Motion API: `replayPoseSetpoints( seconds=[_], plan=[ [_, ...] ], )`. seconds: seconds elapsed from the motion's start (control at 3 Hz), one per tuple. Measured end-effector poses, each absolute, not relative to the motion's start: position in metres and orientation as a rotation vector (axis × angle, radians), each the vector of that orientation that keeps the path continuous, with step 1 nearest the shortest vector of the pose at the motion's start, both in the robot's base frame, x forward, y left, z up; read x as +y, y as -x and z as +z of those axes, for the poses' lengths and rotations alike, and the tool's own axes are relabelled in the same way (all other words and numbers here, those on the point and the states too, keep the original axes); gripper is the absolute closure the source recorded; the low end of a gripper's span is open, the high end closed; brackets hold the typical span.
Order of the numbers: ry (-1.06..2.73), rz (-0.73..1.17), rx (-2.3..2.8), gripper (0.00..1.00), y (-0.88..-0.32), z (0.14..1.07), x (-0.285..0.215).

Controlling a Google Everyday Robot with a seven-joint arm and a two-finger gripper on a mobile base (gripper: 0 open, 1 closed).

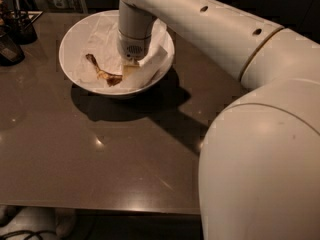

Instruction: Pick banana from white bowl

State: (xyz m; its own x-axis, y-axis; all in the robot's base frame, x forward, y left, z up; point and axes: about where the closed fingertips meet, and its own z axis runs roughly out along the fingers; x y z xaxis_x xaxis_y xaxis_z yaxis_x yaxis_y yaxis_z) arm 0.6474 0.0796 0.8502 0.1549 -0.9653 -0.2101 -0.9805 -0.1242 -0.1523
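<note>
The white bowl stands at the back left of the dark table, lined with crumpled white paper. The banana, brown and mottled, lies in the bowl's front half, its thin stem pointing up-left. My gripper reaches straight down into the bowl, at the banana's right end. The rest of the banana is hidden under the gripper and a fold of paper to its right.
Dark objects and a dark holder stand at the table's left back edge. My arm spans from the bowl to the right, with its bulky base at front right. The table's front edge runs along the bottom.
</note>
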Motion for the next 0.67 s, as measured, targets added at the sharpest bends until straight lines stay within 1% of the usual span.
replayPoseSetpoints(
  seconds=[0.33,0.67],
  plan=[
    [2.195,0.044,1.898,0.86,-0.6485,0.8521,0.0724],
    [2.197,0.037,1.9,1.0,-0.6486,0.8525,0.0712]
  ],
)
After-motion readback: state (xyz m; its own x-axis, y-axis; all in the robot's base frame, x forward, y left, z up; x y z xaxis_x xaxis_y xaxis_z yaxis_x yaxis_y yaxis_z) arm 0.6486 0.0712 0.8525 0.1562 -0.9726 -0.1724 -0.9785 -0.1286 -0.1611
